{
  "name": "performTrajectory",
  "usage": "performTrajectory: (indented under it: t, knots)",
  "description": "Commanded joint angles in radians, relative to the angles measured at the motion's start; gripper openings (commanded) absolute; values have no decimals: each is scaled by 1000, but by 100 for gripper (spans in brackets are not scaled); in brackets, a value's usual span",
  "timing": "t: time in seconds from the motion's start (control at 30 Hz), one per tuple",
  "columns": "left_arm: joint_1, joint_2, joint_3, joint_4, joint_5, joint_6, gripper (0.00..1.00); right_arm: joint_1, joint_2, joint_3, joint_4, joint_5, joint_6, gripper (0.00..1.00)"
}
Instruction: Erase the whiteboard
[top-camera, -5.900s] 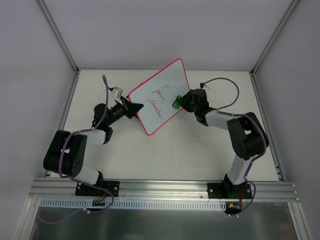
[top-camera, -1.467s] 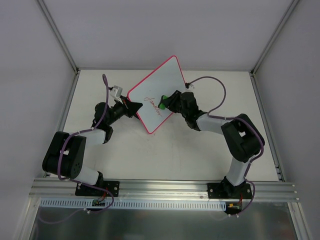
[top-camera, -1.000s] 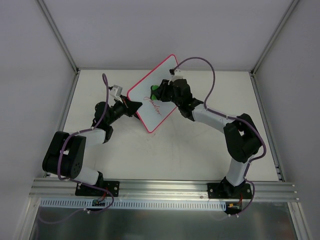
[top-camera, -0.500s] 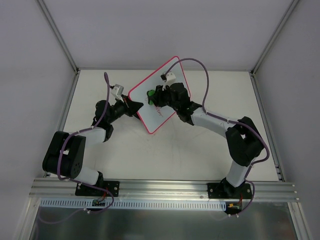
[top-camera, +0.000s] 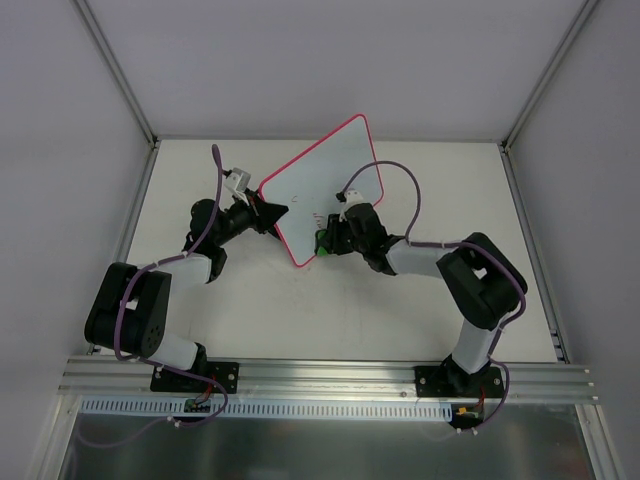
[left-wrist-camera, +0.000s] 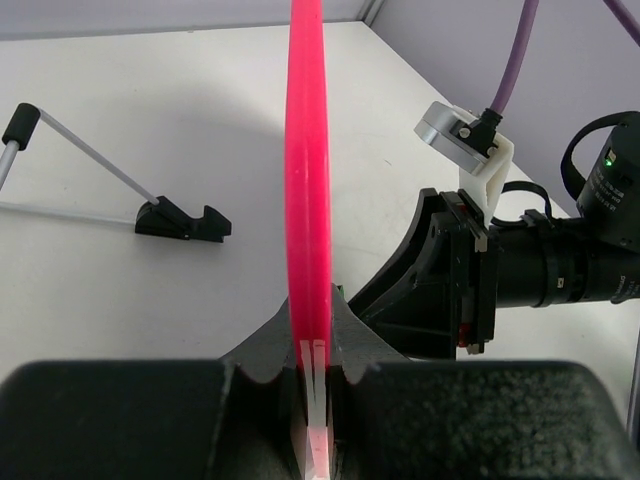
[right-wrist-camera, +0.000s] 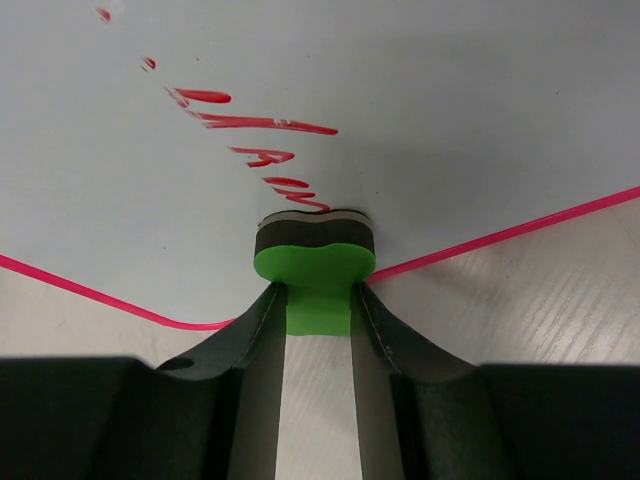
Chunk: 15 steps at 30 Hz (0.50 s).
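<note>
1. Left gripper (top-camera: 272, 214): jaws clenched on the edge of the small glossy white whiteboard with a pink-red rim and rounded corners (top-camera: 318, 180). The left wrist view shows the whiteboard edge-on only, as a pink-red strip; its face is hidden there.
2. Whiteboard position: middle to far part of the white desk (top-camera: 420, 300), tipped up, with its corners set like a diamond in the overhead view. I cannot tell whether the lowest corner touches the desk.
3. Right gripper (right-wrist-camera: 317, 292): jaws grasping the stem of the small green eraser block with a dark felt pad (right-wrist-camera: 315, 255). The pad is pressed to the board face, just beside the lower rim. From overhead, the arm covers all of the eraser but a green speck.
4. In the right wrist view, the board runs out of frame at the top, left and right.
5. Writing: red marker strokes (right-wrist-camera: 255, 125) just above the eraser are smeared and broken, so they are unreadable. Overhead, only faint red flecks show.
6. Left wrist view, left of the board: a small black bracket with two thin pale rods (left-wrist-camera: 180, 220) lies on the desk, with one rod cut off at the frame edge. To the right is the right arm's silver-white wrist camera with a purple cable (left-wrist-camera: 465, 140).
</note>
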Motion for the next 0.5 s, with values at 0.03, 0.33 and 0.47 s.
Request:
performTrajectory:
  t: [0.03, 0.33, 0.47]
  knots:
    - [-48, -36, 14, 49, 183, -7, 0, 17, -21, 120, 9, -6, -35, 0]
    - [-51, -24, 14, 49, 189, -10, 0, 92, -74, 368, -54, 22, -149, 0]
    - [-54, -24, 13, 49, 188, -8, 0, 97, -64, 447, -68, 44, -163, 0]
